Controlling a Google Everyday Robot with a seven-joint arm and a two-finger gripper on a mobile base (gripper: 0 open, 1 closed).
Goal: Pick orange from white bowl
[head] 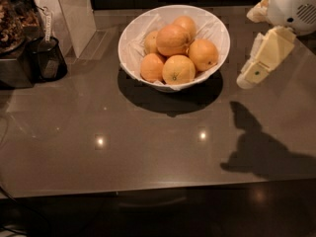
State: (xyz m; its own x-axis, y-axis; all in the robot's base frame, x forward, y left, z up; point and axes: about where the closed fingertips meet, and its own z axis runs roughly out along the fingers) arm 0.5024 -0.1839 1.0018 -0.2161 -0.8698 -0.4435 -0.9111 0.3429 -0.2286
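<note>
A wide, round, glossy white bowl [220,29] with faintly faceted inner walls stood on the smooth, reflective grey-brown countertop [148,157], towards the back. It held six oranges. The largest round orange [173,39], deeper reddish-orange with a dull pitted skin, lay on top of the heap near the bowl's middle. Five smaller, yellower oranges [178,69] sat packed around and under it, touching one another.

The robot's two-finger gripper [249,48], with a white rounded plastic body and cream-coloured blocky fingers [266,58], hung over the countertop just beside the bowl's right rim. Its two fingers stood spread apart and held nothing. Its dark shadow [261,152] fell on the surface nearer the front edge.

At the far left stood one small black glossy cup [49,60] bearing a pale strip whose writing could not be read. It was just beside a dull metal box-shaped appliance [15,70]. Two small points of light [100,141] showed on the countertop.
</note>
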